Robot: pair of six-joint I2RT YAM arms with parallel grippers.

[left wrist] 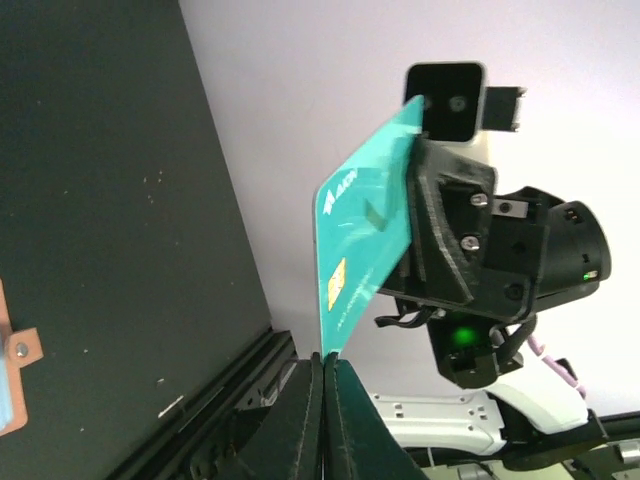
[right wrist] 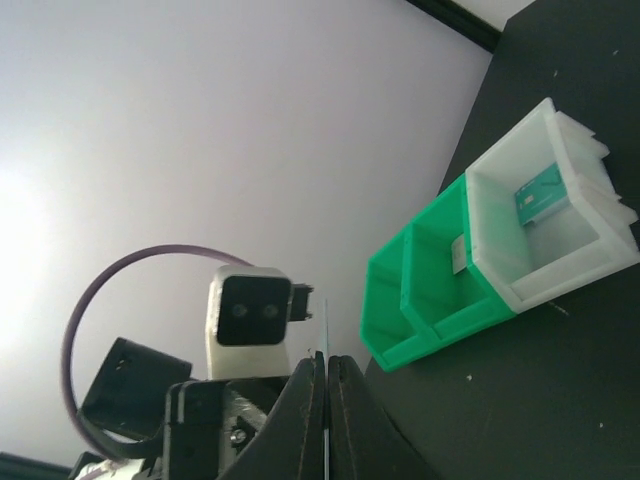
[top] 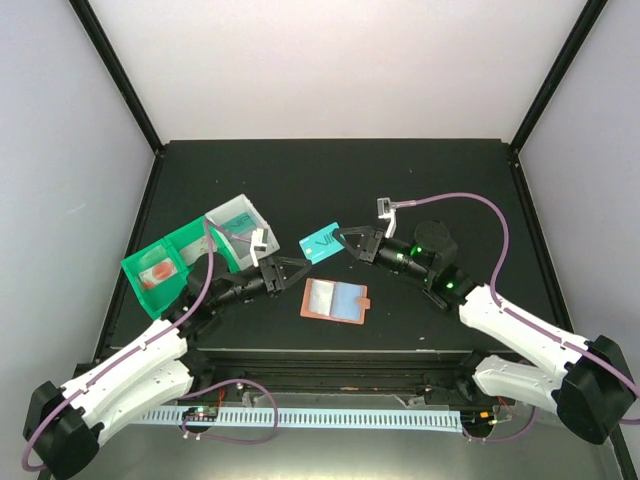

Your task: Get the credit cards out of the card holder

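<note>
Item: teal credit card (top: 322, 243), held above the bench at 12 o'clock of the open card holder (top: 335, 300). It is pinched at opposite edges by the left gripper (top: 303, 263) and right gripper (top: 343, 238), both sets of jaws pressed onto it. Handling: the right jaws should let go only once the left pinch is secure. Likely destination: the green-and-white tray (top: 185, 240) at 9 o'clock.

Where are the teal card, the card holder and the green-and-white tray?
teal card (left wrist: 365, 235): left wrist view, middle of its face.
card holder (top: 316, 300): top view, its salmon panel.
tray (right wrist: 430, 330): right wrist view, green outer wall.
</note>
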